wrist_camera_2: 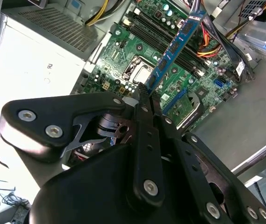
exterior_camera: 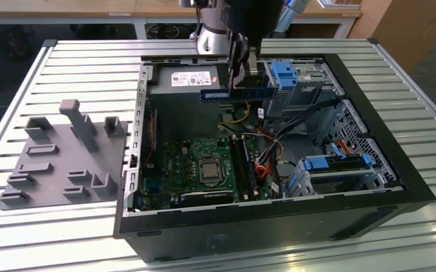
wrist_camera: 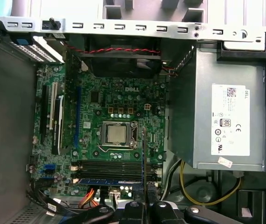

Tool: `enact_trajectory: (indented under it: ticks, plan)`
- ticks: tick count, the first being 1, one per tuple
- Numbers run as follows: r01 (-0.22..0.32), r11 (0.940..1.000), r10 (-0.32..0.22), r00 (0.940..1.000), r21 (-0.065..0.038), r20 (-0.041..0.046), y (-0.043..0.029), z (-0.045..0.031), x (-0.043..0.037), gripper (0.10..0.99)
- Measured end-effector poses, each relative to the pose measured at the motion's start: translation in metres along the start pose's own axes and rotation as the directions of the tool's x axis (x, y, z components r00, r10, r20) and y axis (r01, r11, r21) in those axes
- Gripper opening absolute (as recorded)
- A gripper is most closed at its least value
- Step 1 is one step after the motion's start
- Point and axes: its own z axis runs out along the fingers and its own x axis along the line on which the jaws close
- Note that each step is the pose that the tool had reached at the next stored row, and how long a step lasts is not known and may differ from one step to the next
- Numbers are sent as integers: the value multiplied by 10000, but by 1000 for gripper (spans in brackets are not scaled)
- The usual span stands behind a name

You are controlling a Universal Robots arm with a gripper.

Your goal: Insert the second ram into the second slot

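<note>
Looking down on a slatted metal table [exterior_camera: 67, 56] with an open computer case [exterior_camera: 278, 232] lying on it. Holding the second ram [exterior_camera: 226, 94] clamped tight in the gripper [exterior_camera: 242, 85], level above the motherboard [exterior_camera: 195, 164] (blue strip, dark chips in a row), toward twelve o'clock of the case in the exterior view. Spotting a grey fixture [exterior_camera: 59, 158] at nine o'clock.

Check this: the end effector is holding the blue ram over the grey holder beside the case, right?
No. The exterior view shows the end effector holding the blue ram over the open case; the grey holder sits beside it, at the exterior view's left.
</note>
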Motion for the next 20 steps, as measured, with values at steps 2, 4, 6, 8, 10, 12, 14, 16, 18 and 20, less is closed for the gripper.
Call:
enact_trajectory:
  ticks: [2,4,6,8,10,12,14,16,18,20]
  plan:
    - [0,10000,0,10000,0,-1,1,0,10,137]
    - [0,10000,0,10000,-1,-2,1,0,20,137]
    - [-1,10000,1,10000,-1,-2,1,0,31,137]
    - [0,10000,0,10000,-1,-3,1,0,40,137]
    - [-1,10000,1,10000,0,-3,2,0,50,137]
    - [-1,10000,1,10000,-1,-4,2,0,60,137]
    - [0,10000,0,10000,-1,-4,2,0,72,137]
    - [-2,10000,2,10000,0,-4,3,0,76,137]
    - [-1,10000,1,10000,-1,-7,2,-1,77,137]
    - [-17,10000,17,10000,-1,-9,2,-1,79,137]
